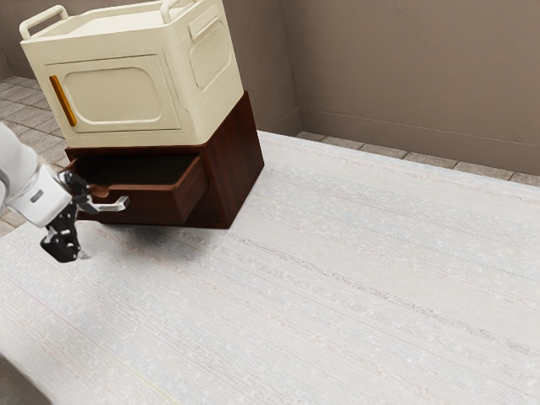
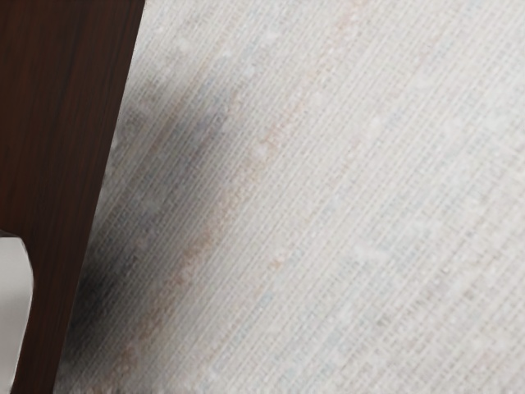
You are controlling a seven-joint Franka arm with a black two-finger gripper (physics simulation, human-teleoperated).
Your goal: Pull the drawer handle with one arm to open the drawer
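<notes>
My gripper [image 1: 88,228] is at the exterior view's left, in front of the drawer [image 1: 142,204], its two black fingers spread wide apart. The drawer stands partly pulled out of the dark wooden cabinet [image 1: 239,160], its inside showing from above. A silver handle [image 1: 114,205] juts from its front, close by the upper finger; whether they touch I cannot tell. Nothing is clasped between the two fingers. In the wrist view the dark drawer wood [image 2: 57,123] runs along one side, with a pale rounded piece, apparently the handle [image 2: 12,312], beside it.
A cream box [image 1: 126,84] with an orange handle [image 1: 62,100] and two top rails sits on the cabinet. The pale table [image 1: 321,278] stretches toward the exterior view's right, with brown walls [image 1: 405,76] behind it.
</notes>
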